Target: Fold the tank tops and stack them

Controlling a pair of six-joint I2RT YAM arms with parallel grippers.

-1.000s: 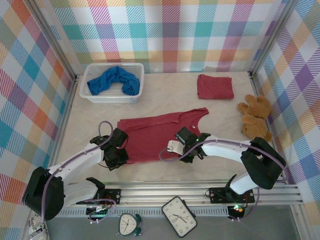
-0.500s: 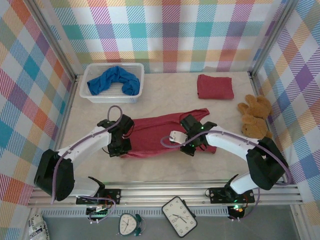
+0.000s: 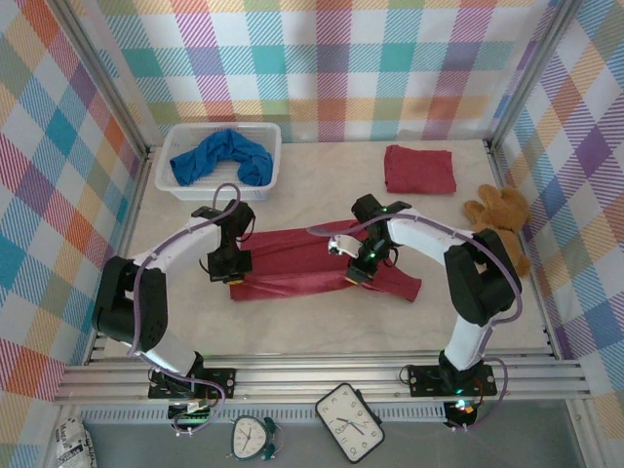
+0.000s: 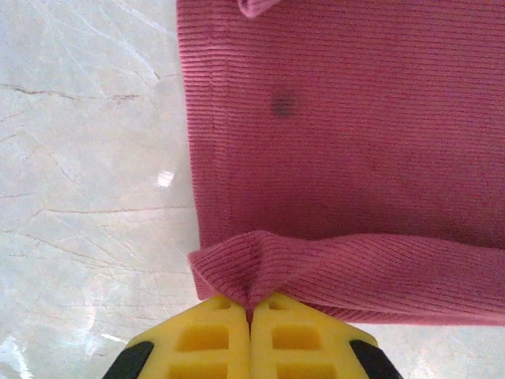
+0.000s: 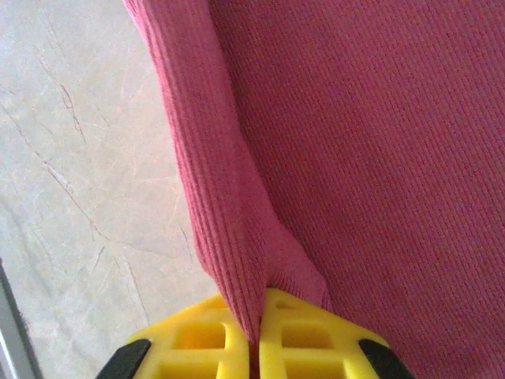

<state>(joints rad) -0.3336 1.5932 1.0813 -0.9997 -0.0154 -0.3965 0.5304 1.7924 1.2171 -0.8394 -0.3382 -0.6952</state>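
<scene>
At centre — left claw [image 4: 251,314], right claw [image 5: 257,333] tight on red tank top [image 3: 292,261], partly covered.

Teddy bear [image 3: 499,226] far right, white basket [image 3: 216,191] top-left, 2 clocks [image 3: 349,421] btm.

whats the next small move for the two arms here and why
Probably open both pincers now and let go of the dark red tank top where it is. The left pincer and right pincer are each shut on its lifted edge, and in both wrist views flat cloth lies beyond that edge, so the edge can drop onto it.
</scene>
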